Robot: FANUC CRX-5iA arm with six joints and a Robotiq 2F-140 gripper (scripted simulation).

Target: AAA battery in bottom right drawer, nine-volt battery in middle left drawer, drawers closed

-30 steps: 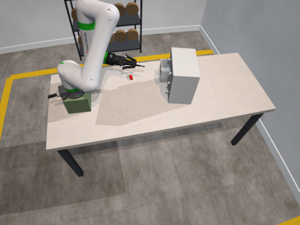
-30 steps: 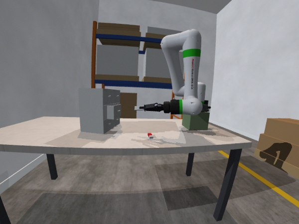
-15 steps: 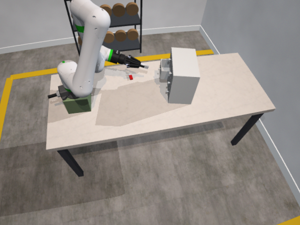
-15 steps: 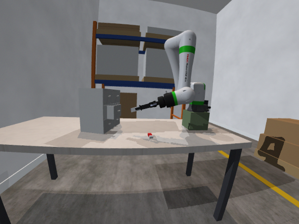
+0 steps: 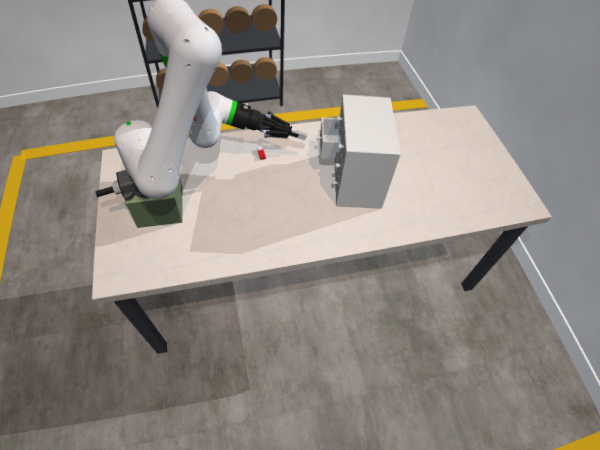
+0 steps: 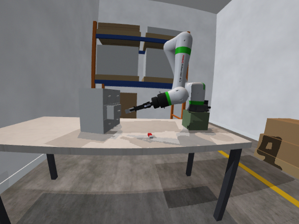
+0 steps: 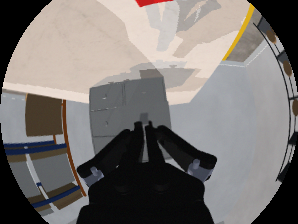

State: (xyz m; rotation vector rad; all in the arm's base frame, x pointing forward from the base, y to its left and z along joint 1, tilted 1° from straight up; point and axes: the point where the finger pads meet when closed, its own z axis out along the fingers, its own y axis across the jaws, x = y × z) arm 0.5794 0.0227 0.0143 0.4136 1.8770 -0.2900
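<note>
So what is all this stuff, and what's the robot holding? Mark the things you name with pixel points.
The big white thing is a robot arm point(image 5: 175, 110) point(image 6: 183, 64). Its black fingers point(image 5: 285, 133) point(image 6: 139, 108) are shut, holding nothing. The top picture looks down; the exterior one looks from the side; the round-edged wrist one looks along the fingers.

On the table point(image 5: 450, 175) point(image 6: 37, 127) point(image 7: 60, 60) stands a grey chest point(image 5: 370, 125) point(image 6: 92, 109) point(image 7: 105, 102). One drawer point(image 5: 329, 147) point(image 6: 110, 112) point(image 7: 157, 112) sticks out. A small red-and-pale block point(image 5: 262, 154) point(image 6: 149, 135) point(image 7: 154, 1) lies there too; I can't tell exactly what it is.
</note>
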